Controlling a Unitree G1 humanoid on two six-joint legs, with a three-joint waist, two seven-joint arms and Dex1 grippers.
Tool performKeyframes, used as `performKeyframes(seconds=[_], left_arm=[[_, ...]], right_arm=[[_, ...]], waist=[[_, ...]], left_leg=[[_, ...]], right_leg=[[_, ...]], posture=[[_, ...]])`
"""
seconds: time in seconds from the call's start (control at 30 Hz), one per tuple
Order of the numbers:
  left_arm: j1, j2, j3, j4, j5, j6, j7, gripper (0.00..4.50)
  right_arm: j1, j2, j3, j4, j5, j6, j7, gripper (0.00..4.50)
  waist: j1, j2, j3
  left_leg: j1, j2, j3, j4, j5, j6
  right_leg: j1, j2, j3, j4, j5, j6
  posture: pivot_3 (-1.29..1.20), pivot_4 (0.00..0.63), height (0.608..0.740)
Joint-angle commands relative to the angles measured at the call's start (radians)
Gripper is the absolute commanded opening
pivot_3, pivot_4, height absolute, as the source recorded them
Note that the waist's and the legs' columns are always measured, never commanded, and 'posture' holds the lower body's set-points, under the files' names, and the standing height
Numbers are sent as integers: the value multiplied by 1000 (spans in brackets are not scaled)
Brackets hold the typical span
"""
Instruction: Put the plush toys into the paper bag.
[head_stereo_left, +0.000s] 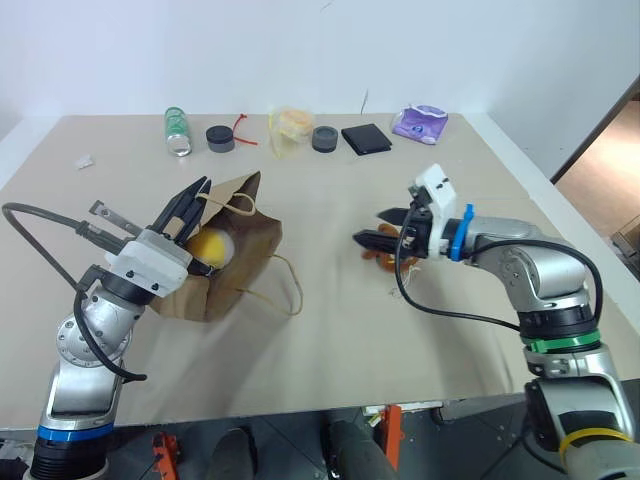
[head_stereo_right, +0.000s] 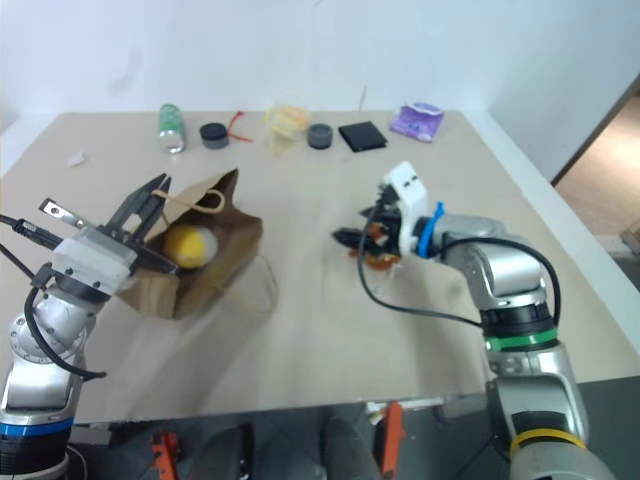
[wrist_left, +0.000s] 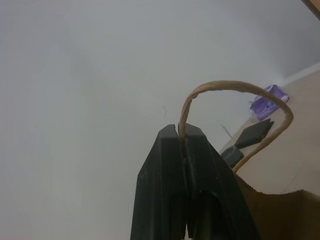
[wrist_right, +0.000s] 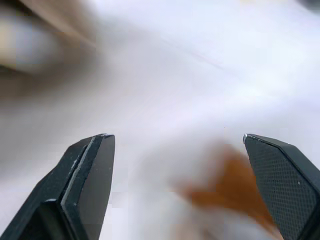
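Note:
The brown paper bag (head_stereo_left: 240, 262) lies on the table's left half with its mouth held open. My left gripper (head_stereo_left: 197, 192) is shut on its upper loop handle (wrist_left: 225, 86), lifting that edge. Inside the bag rests the yellow plush toy (head_stereo_left: 212, 246). The brown plush toy (head_stereo_left: 388, 262) lies on the table right of centre. My right gripper (head_stereo_left: 368, 226) hangs just above and beside it, open, with nothing between its fingers (wrist_right: 90, 170). In the right wrist view the brown plush toy (wrist_right: 230, 187) is a blur below the open jaws.
The bag's other handle (head_stereo_left: 285, 285) trails on the tan table (head_stereo_left: 330, 350). Along the far edge stand a green and silver can, two black round items (head_stereo_left: 220, 138), a red tie (head_stereo_left: 246, 130), a clear bag with yellow contents (head_stereo_left: 293, 125), a black wallet (head_stereo_left: 366, 138) and a purple packet (head_stereo_left: 420, 122).

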Motion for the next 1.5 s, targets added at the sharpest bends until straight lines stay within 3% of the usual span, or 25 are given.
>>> performKeyframes(seconds=[0.03, 0.13, 0.23, 0.4, 0.47, 0.53, 0.63, 0.73, 0.97, 1.1, 1.27, 1.5], left_arm=[[-21, 7, 20, -9, -17, -17, 9, 0], [-26, 13, 32, 3, -19, -21, 9, 0], [-25, 15, 45, 11, -24, -21, 13, 0], [-16, 12, 52, 5, -24, -16, 13, 0], [-14, 11, 52, 2, -23, -13, 15, 0], [-12, 7, 55, 0, -23, -9, 20, 0], [-12, 4, 56, 1, -22, -7, 25, 0], [-12, 2, 51, 0, -20, -5, 30, 0], [-11, -1, 41, -4, -14, -3, 37, 0], [-2, -6, 42, -9, -12, -2, 43, 0], [13, -24, 28, -26, 1, 1, 53, 0], [11, -28, 31, -27, 8, 2, 60, 0]], right_arm=[[-23, -7, 62, 75, -116, -60, -45, 4433], [-12, 3, 89, 131, -161, -97, -48, 4433], [-9, 22, 86, 163, -171, -124, -45, 3656], [-38, 57, 35, 147, -137, -120, -38, 1316], [-49, 66, 17, 149, -128, -118, -39, 685], [-69, 116, -53, 82, -24, -91, -3, 260], [-104, 185, -122, -38, 127, 21, 40, 245], [-131, 239, -95, -149, 226, 158, 64, 245], [-164, 417, 10, -230, 293, 275, 3, 245], [-191, 545, 114, -126, 212, 214, -69, 245], [-292, 703, 149, 107, 107, 50, -127, 245], [-326, 781, 180, 297, -7, -106, -146, 245]], waist=[[-2, 0, 0], [-1, 1, 0], [0, 1, 0], [-1, 1, 0], [-1, 1, 0], [-1, 1, 0], [-5, 2, 1], [-5, 2, 1], [-1, 1, 0], [-1, 1, 0], [-4, 1, 0], [-2, 1, 0]], left_leg=[[0, 0, 0, 0, 0, 0], [0, 0, 0, 0, 0, 0], [0, 0, 0, 0, 0, 0], [0, 0, 0, 5, 0, 0], [0, 0, 0, 5, 0, 0], [0, 0, 0, 5, 0, 0], [0, 0, 0, 5, 0, 1], [0, 0, 0, 3, 0, 1], [-1, 0, -1, 2, 0, 0], [-1, 0, -1, 2, 0, 0], [-1, 1, -1, 2, 0, 0], [-2, 1, -2, 1, 0, 0]], right_leg=[[0, 0, 0, 0, 0, 0], [0, 1, 1, 0, 0, 0], [1, 1, 1, 0, 0, 1], [2, 0, 2, 0, 3, 3], [2, 0, 2, 0, 4, 3], [1, 1, 2, 0, 5, 2], [0, 2, 3, 0, 5, 2], [-1, 3, 5, 1, 5, 2], [-1, 3, 4, 1, 2, 1], [-1, 3, 3, 1, 2, 1], [-1, 3, 1, 1, 4, 0], [-1, 3, -1, 1, 2, -1]], posture=[[0, 150, 740], [0, 150, 740], [0, 150, 740], [0, 150, 740], [0, 150, 740], [0, 150, 740], [0, 150, 740], [0, 150, 740], [0, 150, 740], [0, 150, 740], [0, 150, 740], [0, 150, 740]])
